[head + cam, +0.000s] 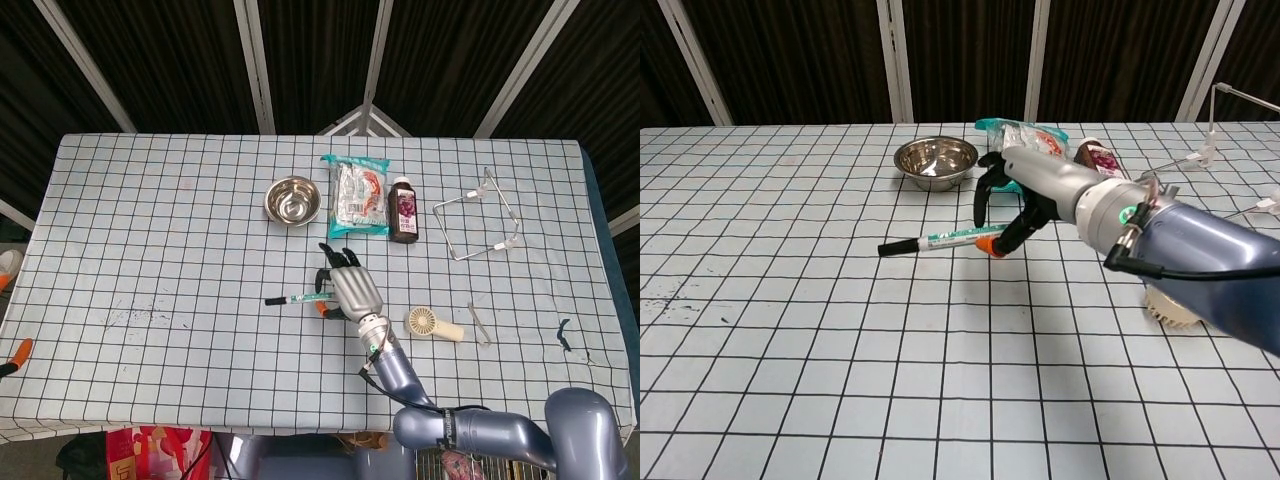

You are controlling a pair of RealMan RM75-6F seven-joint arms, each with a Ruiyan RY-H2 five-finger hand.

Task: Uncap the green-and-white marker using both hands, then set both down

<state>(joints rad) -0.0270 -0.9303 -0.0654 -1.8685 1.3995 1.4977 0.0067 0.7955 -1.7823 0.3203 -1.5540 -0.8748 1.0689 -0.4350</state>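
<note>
At tabletop centre: right hand (1025, 195) grips the green-and-white marker with black cap (940, 241), fingers (985, 195) curled round its right end, thumb under near the orange tip.
Marker position: lifted clear of the white black-grid tablecloth (790, 330), roughly level, black cap pointing left; in head view it (295, 297) juts left from the hand (350, 290).
Cap: on the marker, not removed.
Left hand: only fingertips seen, at the left edge of head view.
Right arm: silver-blue forearm (1200, 260) comes in from lower right of chest view.
Behind hand: round stainless steel bowl (292, 200), teal-edged snack packet (358, 195) just right of it, dark brown bottle with white cap (404, 211) beside the packet.
Right of hand: small cream handheld fan (432, 325) lying flat on the tabletop (150, 200); partly hidden by the arm in chest view.
Far right: white wire frame stand (478, 228), small metal clip (479, 324) near the fan.
</note>
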